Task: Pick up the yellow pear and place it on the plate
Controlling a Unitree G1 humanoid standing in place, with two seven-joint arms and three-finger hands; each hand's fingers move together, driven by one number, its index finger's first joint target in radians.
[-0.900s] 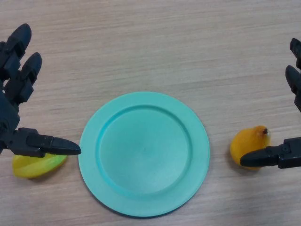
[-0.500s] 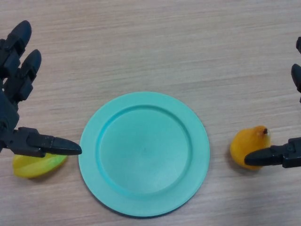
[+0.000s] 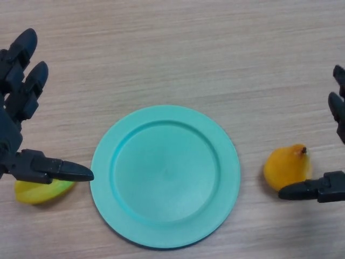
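The yellow pear (image 3: 287, 167) lies on the table to the right of the teal plate (image 3: 165, 175), its stem end pointing up and right. My right hand (image 3: 323, 186) is at the right edge, open, with its thumb just below the pear and its fingers above and to the right of it; nothing is held. At the left edge my left hand (image 3: 19, 108) is open too, its thumb lying over a yellow-green fruit (image 3: 38, 191).
The plate sits in the middle of a light wooden table (image 3: 178, 54). The yellow-green fruit lies just left of the plate's rim.
My right hand has slid down and slightly right, so its thumb now sits lower against the pear and uncovers more of it. The left hand stayed where it was. The pear and plate stayed put.
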